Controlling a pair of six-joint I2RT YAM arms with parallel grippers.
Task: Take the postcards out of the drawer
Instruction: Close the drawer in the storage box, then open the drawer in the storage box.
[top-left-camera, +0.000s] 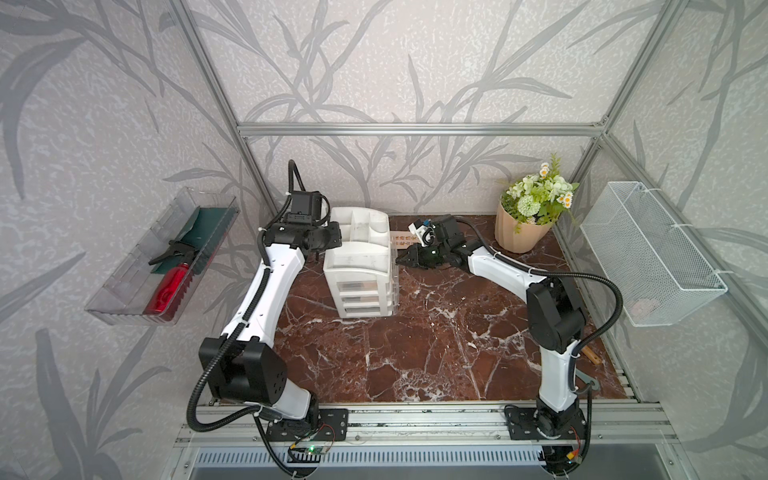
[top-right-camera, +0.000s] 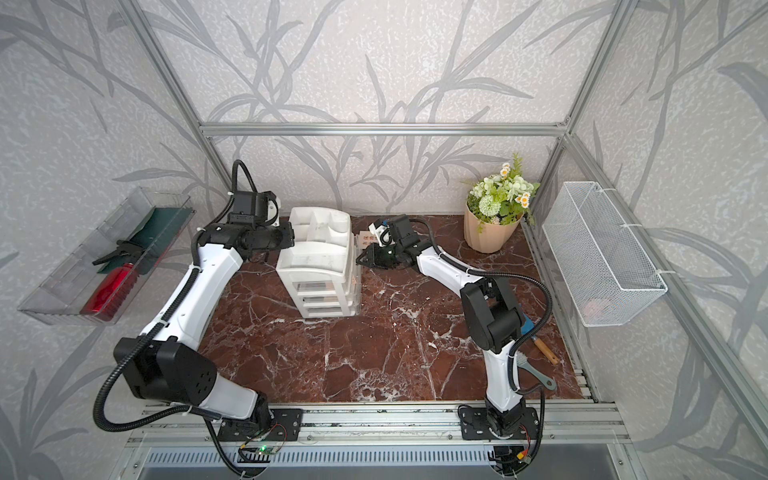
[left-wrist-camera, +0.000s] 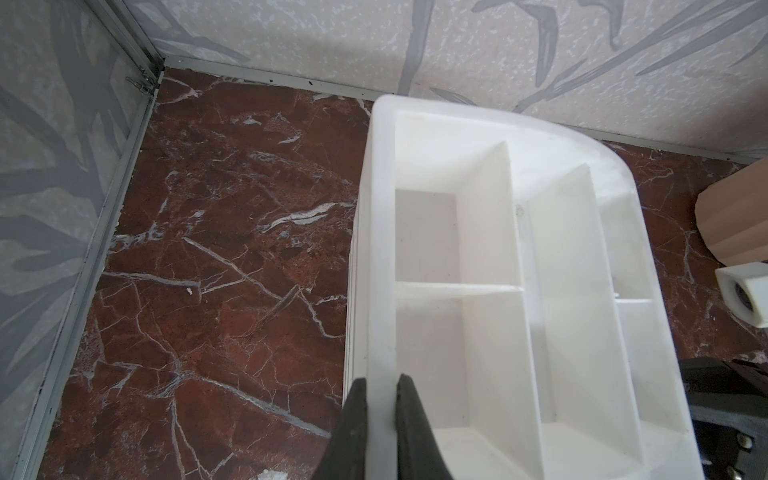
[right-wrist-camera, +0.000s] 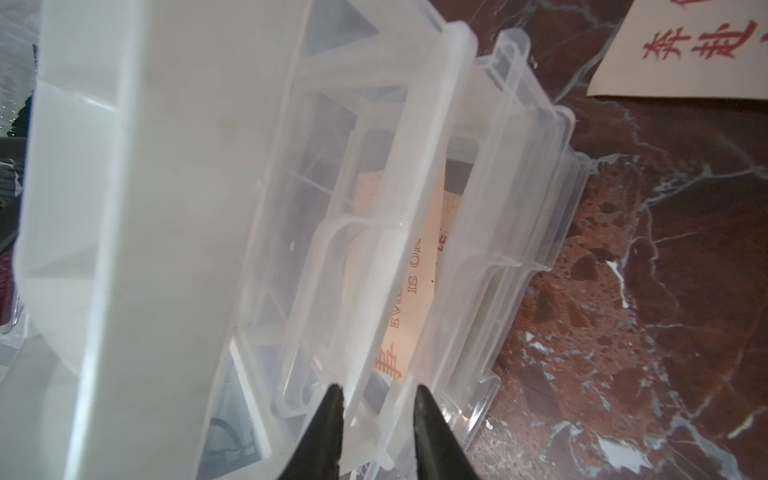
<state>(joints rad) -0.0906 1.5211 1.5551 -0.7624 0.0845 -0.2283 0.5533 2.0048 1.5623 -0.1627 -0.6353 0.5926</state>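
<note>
Left wrist view: left end effector (left-wrist-camera: 381, 384) clenches the organiser (left-wrist-camera: 382, 208) rim, seemingly bracing it, while right end effector (right-wrist-camera: 379, 390) gapes astride the drawer (right-wrist-camera: 399, 257).

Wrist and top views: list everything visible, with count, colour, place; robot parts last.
drawer organiser: one, white, table's back middle
postcards: two visible, cream, red print; one on table, one in clear drawer
flower pot: one, peach, back right corner
wall tray: one, clear, left wall
spray bottle: one, red, in tray
cloth: one, dark green, in tray
wire basket: one, white, right wall
hand tools: two, grey handle, wooden handle, table's front right
left gripper: one, black, closed on organiser's rim
right gripper: one, black, at clear drawer's edge
</note>
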